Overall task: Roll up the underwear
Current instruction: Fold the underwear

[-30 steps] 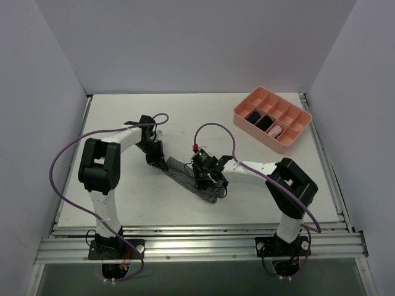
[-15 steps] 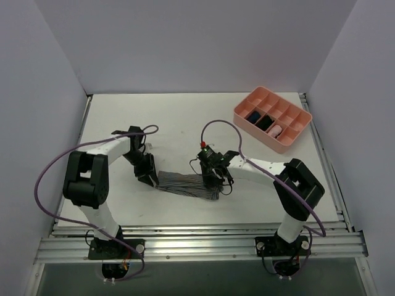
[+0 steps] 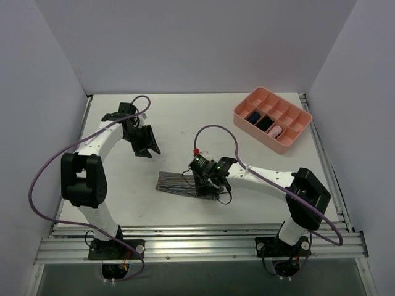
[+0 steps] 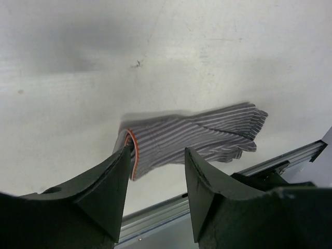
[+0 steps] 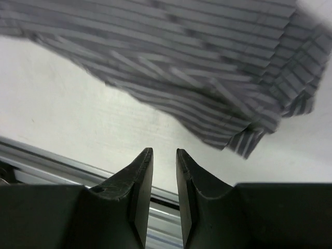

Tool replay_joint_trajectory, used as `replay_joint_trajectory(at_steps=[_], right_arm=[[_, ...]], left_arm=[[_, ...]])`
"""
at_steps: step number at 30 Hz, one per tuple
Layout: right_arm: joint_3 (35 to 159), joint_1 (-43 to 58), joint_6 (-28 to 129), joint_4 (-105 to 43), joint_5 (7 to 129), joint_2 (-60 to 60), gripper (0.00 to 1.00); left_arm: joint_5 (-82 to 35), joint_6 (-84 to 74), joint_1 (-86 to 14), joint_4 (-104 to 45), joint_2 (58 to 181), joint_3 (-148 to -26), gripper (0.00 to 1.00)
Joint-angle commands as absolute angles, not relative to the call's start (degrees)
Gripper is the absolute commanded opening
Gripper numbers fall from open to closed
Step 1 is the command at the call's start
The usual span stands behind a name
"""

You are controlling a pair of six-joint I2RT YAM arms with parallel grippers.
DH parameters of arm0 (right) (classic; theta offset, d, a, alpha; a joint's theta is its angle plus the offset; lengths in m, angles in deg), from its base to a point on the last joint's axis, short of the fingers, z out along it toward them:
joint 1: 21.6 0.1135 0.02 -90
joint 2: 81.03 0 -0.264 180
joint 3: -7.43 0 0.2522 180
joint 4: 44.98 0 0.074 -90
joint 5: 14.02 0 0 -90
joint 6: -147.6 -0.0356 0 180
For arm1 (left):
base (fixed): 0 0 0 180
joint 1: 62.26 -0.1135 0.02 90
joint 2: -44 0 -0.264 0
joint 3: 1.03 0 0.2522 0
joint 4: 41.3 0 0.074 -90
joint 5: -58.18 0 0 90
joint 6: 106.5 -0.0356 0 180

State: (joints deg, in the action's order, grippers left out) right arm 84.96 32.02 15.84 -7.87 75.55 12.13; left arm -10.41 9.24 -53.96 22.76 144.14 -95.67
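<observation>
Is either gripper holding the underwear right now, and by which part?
Neither. The left gripper is open, well clear of the underwear; the right gripper, nearly closed, has only bare table between its tips, the cloth lying just beyond them.

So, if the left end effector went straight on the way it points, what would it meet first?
Probably the underwear: its orange-edged end shows between the tips of the left end effector. Depth is unclear, so perhaps the table first.

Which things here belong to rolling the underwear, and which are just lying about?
Job in hand: grey striped underwear, left gripper, right gripper.
Lying about: pink divided tray, dark and pink bundles in it.
</observation>
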Motion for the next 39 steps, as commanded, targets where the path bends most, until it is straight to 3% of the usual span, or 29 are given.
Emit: replay_joint_trajectory(at_steps=[1,10,19,26,31,34,39], right_arm=[[81.41,35.86,9.8,-8.53,73.87,13.1,0.21],[79.38,36.67,8.38,-11.1,80.1,17.32,0.2],[82.8,23.94,19.88,-11.36,82.66,21.89,0.2],[95.01,14.79,31.32,-6.01,82.74,27.42,0.21],[94.51,14.34,28.43,-4.32,77.22,20.43,0.22],[93.44,14.43,23.16,-7.91,72.3,15.93,0.27],[96.34,14.35,17.36,-11.27,70.09,18.72,0.35]], left_arm=[[-6.15,5.74,-53.91,20.89,150.43,-97.06,0.54],[-6.85,6.35,-53.82,18.26,152.9,-88.63,0.5],[-8.61,9.24,-52.15,15.09,146.84,-76.16,0.5],[-9.4,19.44,-47.67,14.91,127.8,-65.69,0.49],[-11.95,22.87,-47.67,13.95,120.12,-66.29,0.5],[-9.68,23.14,-46.71,11.93,123.7,-69.89,0.5],[-7.38,24.89,-40.83,5.44,131.18,-73.06,0.5]])
